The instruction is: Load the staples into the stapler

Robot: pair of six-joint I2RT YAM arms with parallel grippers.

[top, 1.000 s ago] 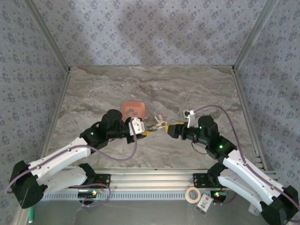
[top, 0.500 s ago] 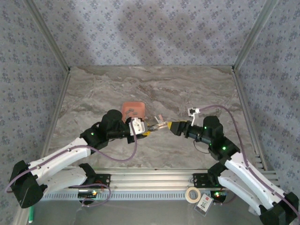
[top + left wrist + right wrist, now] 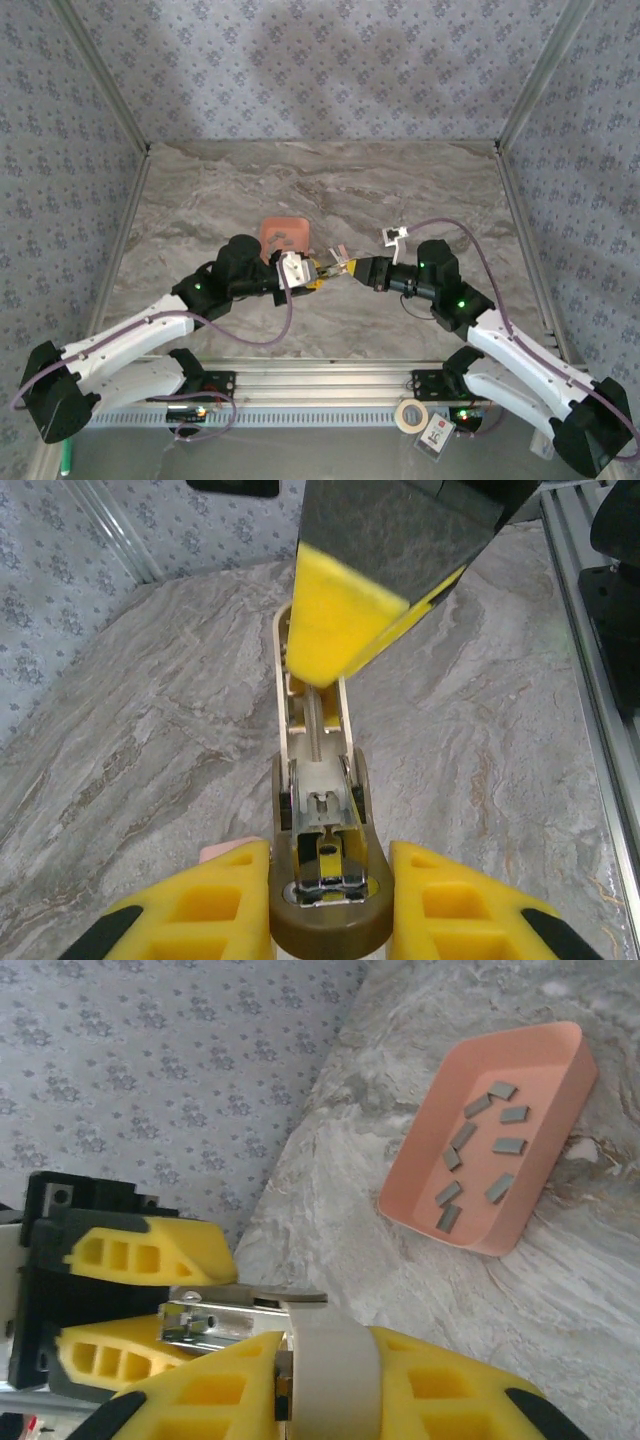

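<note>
While the left gripper [image 3: 325, 890] clamps the stapler [image 3: 318, 780] by its brown rear to steady it, the right gripper [image 3: 320, 1370] pinches the beige top, probably to bare the channel; the staples [image 3: 480, 1145] lie in the tray [image 3: 560, 1050] nearby.

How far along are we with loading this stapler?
Done: the beige-and-brown stapler is clamped at its brown base by the left gripper. In hand: the right gripper grips its beige top part, apparently to open it. Left: the small dark grey staple strips lie in the salmon-orange rectangular tray; none picked up yet.
</note>
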